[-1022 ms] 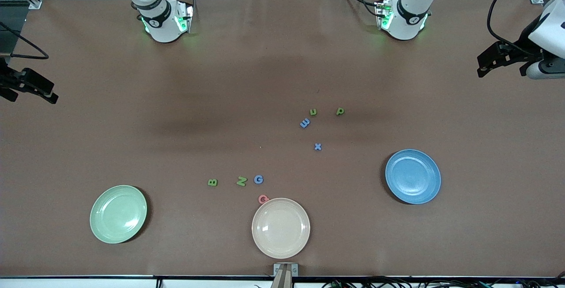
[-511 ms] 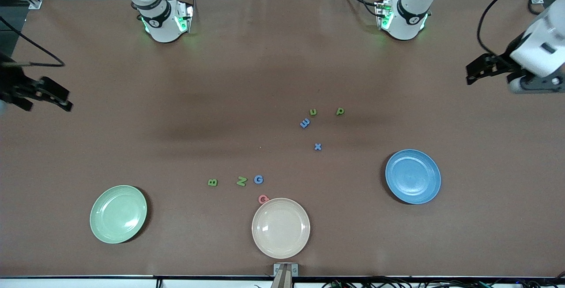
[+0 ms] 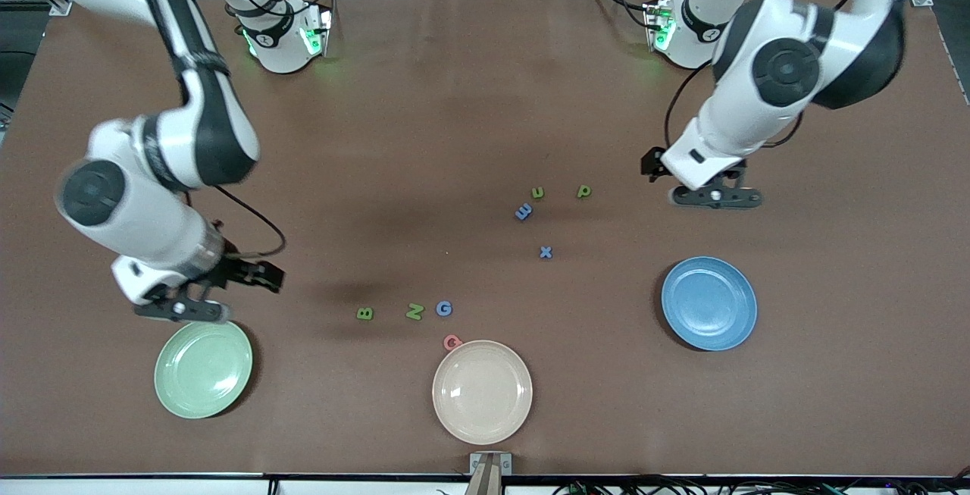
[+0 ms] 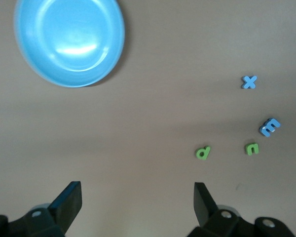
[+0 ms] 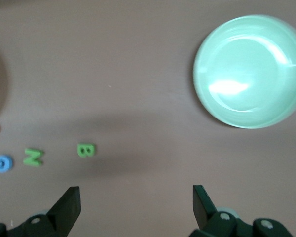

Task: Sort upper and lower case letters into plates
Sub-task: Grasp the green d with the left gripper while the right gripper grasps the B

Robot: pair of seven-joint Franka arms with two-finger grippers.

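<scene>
Blue plate (image 3: 709,303) serves as landmark. The lowercase cluster, green p (image 3: 583,191), green n (image 3: 538,192), blue m (image 3: 523,211) and blue x (image 3: 546,252), lies farther from the front camera than it, the m tilted. The left gripper (image 4: 137,200), fingers spread, hovers near the p. Capitals B (image 3: 364,314), N (image 3: 414,311), G (image 3: 444,308) line up along the table toward the green plate (image 3: 203,368), where the right gripper (image 5: 135,199), fingers spread, hovers.
</scene>
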